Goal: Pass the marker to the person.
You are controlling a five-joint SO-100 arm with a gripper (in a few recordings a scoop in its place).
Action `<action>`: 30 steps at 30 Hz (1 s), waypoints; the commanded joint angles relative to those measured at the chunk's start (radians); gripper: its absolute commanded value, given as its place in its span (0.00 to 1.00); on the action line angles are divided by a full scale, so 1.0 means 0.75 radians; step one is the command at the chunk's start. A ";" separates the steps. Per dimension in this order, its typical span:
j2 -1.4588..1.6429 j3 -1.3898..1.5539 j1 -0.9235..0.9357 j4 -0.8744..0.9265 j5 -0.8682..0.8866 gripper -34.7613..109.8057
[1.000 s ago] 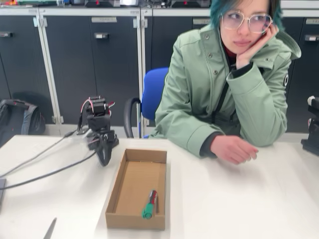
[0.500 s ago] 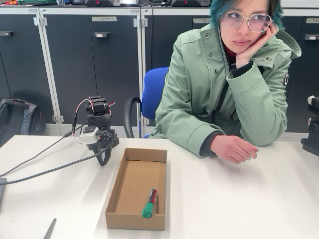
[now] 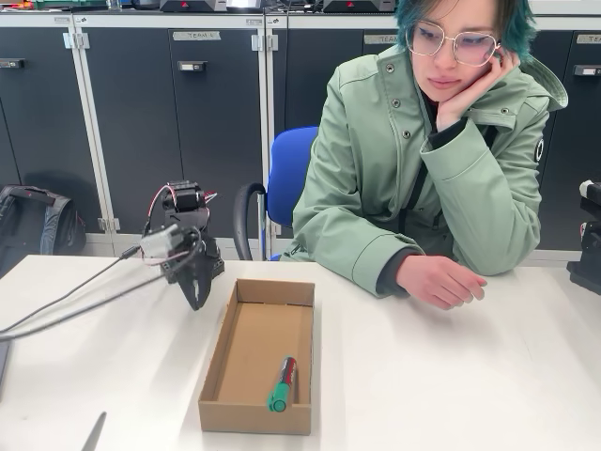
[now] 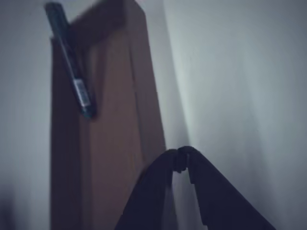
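Since a second ago my arm has swung its wrist a little toward the cardboard box, and the person has lowered the head to look down at the tabletop; the marker has not moved. My hand, black with two fingers, hangs just above the white tabletop near the far left corner of the shallow brown cardboard box. In the wrist view the two fingertips meet at their ends, so my hand is pressed together and holds nothing.

The thick marker with green cap and dark body with a red-white label lies inside the box, at the near right corner, along the right wall, green end toward the camera in the fixed view. In the wrist view the marker is seen far ahead, blurred, close to the box wall.

The person in a pale sage-green jacket with teal-green hair and round glasses sits behind the tabletop, one hand resting on it to the right of the box.

I judge the step is the lift of my empty hand, not yet the reach toward the marker. To do that reach well later I should first spread my fingers, then travel over the box and come down across the marker body, not along it. The wall is just beside it, so one finger must slip between wall and marker with care.
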 commanded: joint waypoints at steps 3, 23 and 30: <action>-0.155 -0.376 -0.080 -0.356 0.477 0.21; -1.812 -1.949 -0.247 -0.427 0.145 0.21; -2.133 -2.146 -0.241 -0.264 -0.092 0.22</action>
